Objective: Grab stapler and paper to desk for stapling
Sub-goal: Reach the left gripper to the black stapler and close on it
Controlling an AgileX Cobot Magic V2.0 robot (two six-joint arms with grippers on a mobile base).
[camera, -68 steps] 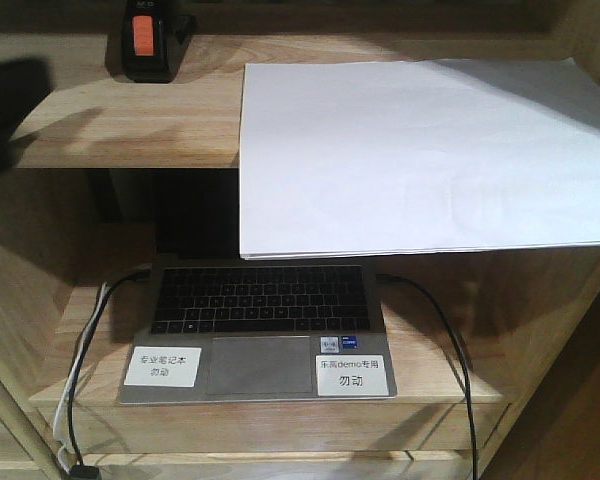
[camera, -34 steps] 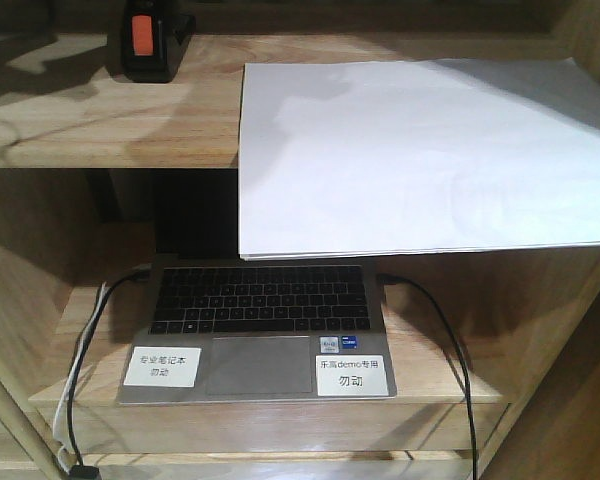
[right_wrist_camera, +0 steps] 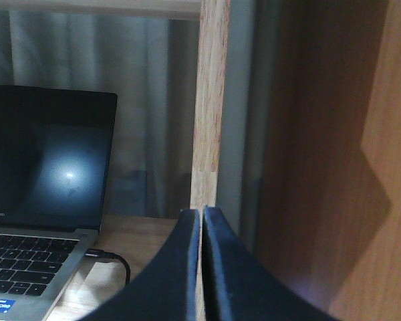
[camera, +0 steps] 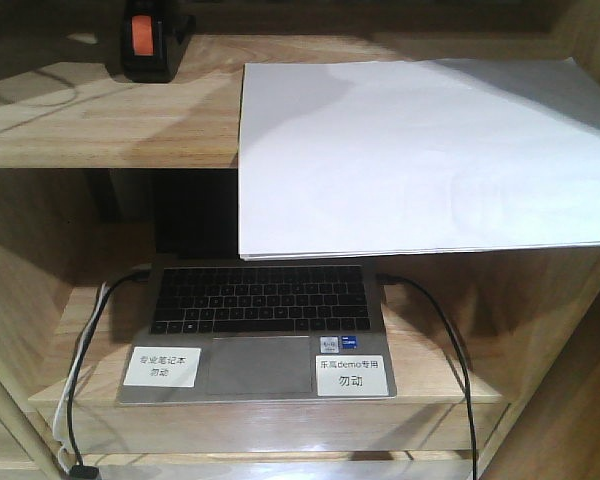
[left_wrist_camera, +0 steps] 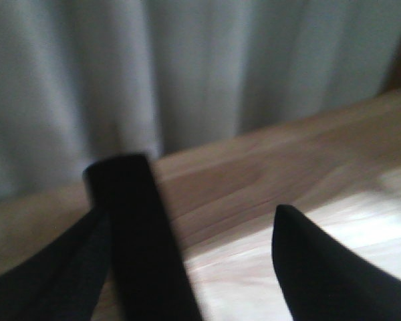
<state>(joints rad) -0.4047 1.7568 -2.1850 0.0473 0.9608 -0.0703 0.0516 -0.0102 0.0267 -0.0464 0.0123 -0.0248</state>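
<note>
Your upper shelf (camera: pixel 110 130) is holding stapler (camera: pixel 145 40) and paper (camera: pixel 420 150), laptop (camera: pixel 260 320) sitting below — left hand (left_wrist_camera: pixel 200 190) gaping apart, right hand (right_wrist_camera: pixel 202 212) pressing together.

Grey open laptop (camera: pixel 260 325): one was seen
Black, orange-striped stapler (camera: pixel 150 40): one, above the laptop
White paper stack (camera: pixel 420 150): one, above the laptop
White rectangular labels (camera: pixel 162 366): two, on the laptop

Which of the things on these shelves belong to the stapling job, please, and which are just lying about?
For the job: stapler, paper, both on the upper shelf.
Just lying about: open laptop, black cable, on the lower shelf.
</note>
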